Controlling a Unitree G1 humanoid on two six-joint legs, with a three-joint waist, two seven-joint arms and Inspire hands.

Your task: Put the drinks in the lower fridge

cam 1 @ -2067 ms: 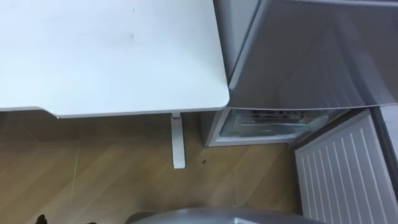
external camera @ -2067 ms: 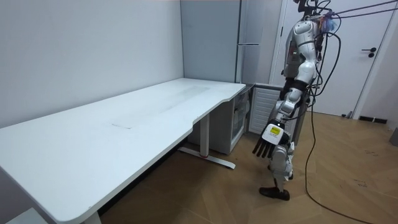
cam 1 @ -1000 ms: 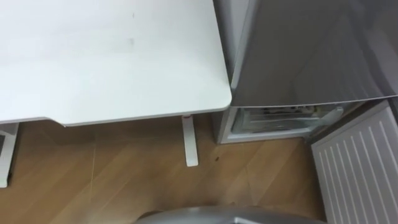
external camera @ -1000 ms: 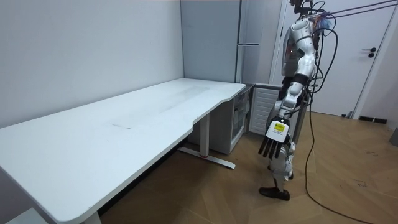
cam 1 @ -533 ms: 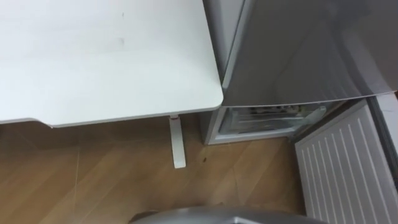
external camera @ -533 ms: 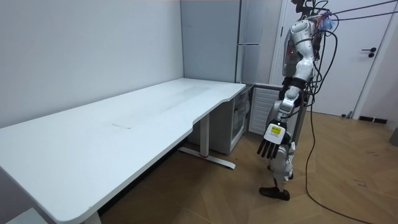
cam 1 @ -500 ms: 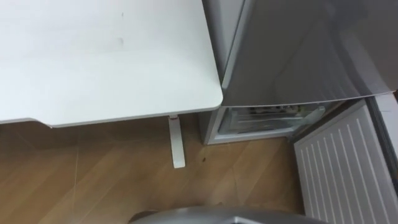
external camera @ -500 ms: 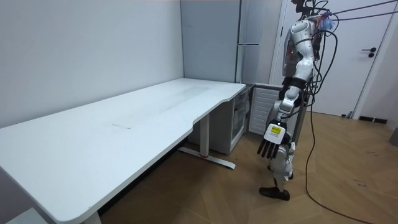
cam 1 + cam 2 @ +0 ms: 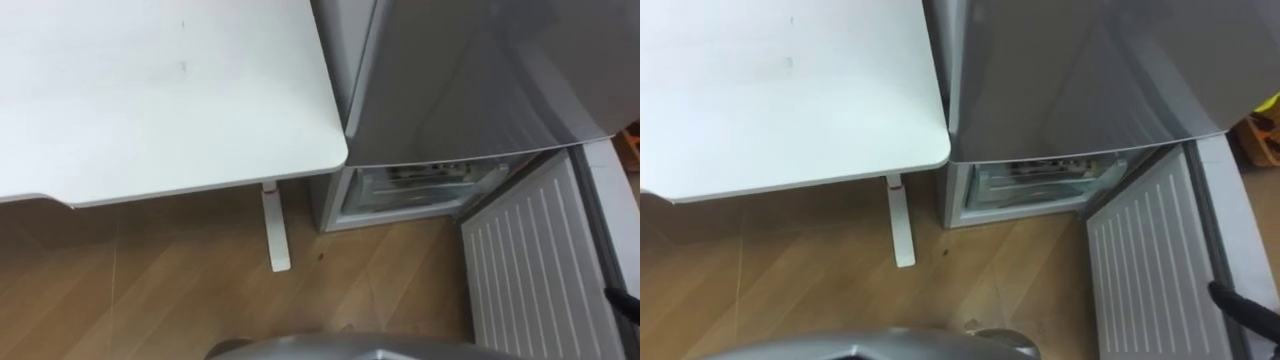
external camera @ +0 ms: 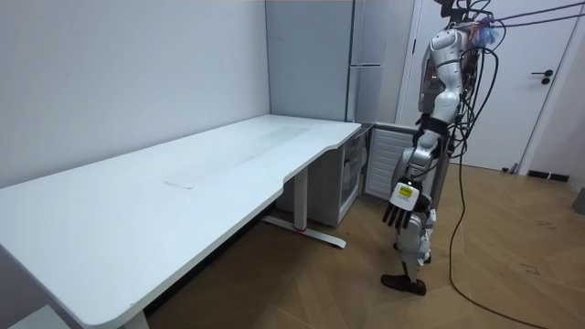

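Note:
The lower fridge compartment point(image 9: 420, 190) stands open under the grey upper door point(image 9: 470, 70). Its white ribbed door point(image 9: 530, 265) is swung out to the right. Small items on its shelf point(image 9: 1045, 168) are too indistinct to name, and I cannot make out any drink. In the room view I stand upright facing the fridge point(image 10: 366, 64) at the desk's end. My left hand point(image 10: 399, 212) hangs at my side with straight fingers and holds nothing. A dark tip of my right hand point(image 9: 1240, 305) pokes in at the lower right edge.
A white desk point(image 9: 150, 90) fills the left, its leg point(image 9: 272, 230) on the wooden floor point(image 9: 150, 290) close to the fridge. An orange and yellow object point(image 9: 1265, 125) lies on the floor right of the fridge. A closed door point(image 10: 539, 82) is behind me.
The eye view has shifted, so desk and fridge sit further left in the picture. My left hand has swung slightly at my side. The dark tip at the right edge is new.

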